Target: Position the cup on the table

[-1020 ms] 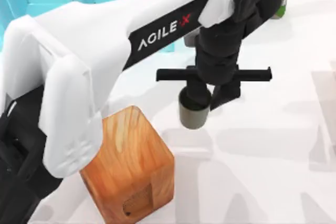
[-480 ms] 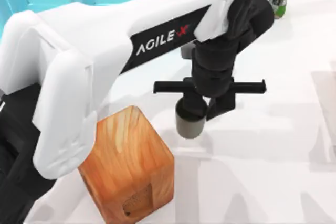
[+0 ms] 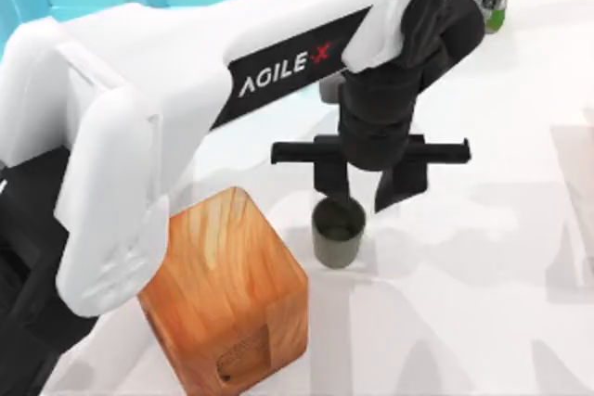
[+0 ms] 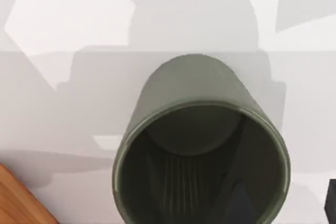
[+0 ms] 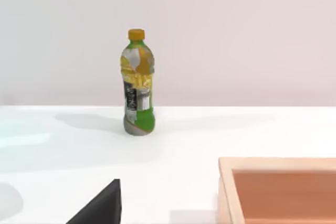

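One cup (image 3: 338,233) stands upright on the table (image 3: 483,266); the left gripper (image 3: 368,194) hangs open just above. Retreating carelessly, a finger could clip its rim and topple it.

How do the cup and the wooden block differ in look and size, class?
The cup is round, olive-grey and hollow; the wooden block is boxy, orange-brown and grained. The cup is much smaller than the block. Both stand upright on the white table, close together.
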Tool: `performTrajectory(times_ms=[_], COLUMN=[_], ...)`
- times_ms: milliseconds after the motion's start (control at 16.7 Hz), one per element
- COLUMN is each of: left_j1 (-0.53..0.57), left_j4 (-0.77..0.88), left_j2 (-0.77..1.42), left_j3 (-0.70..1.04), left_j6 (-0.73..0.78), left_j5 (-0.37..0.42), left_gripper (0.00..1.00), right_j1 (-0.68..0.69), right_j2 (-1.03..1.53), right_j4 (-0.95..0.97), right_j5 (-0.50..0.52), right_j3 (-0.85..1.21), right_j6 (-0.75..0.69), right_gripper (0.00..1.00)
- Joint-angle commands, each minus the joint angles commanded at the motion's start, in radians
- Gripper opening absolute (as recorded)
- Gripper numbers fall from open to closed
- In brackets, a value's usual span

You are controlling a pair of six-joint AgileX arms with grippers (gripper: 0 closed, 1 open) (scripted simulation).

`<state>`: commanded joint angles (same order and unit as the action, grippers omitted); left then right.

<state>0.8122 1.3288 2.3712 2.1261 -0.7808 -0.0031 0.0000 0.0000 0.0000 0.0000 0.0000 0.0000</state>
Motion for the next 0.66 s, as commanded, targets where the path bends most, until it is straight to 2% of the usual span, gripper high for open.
performTrajectory(times_ms=[300,660], left_j1=[0.000,0.000], left_j4=[0.000,0.000], left_j2=[0.000,0.000], left_j3=[0.000,0.000], left_j6=[0.000,0.000], left_j5=[0.000,0.000], left_gripper=[0.98,1.00], right_j1=[0.000,0.000], right_j2=[0.000,0.000], right_j4=[0.000,0.000], right_j5=[0.000,0.000], right_j3=[0.000,0.000], right_j6=[0.000,0.000], right_gripper=[1.00,1.00])
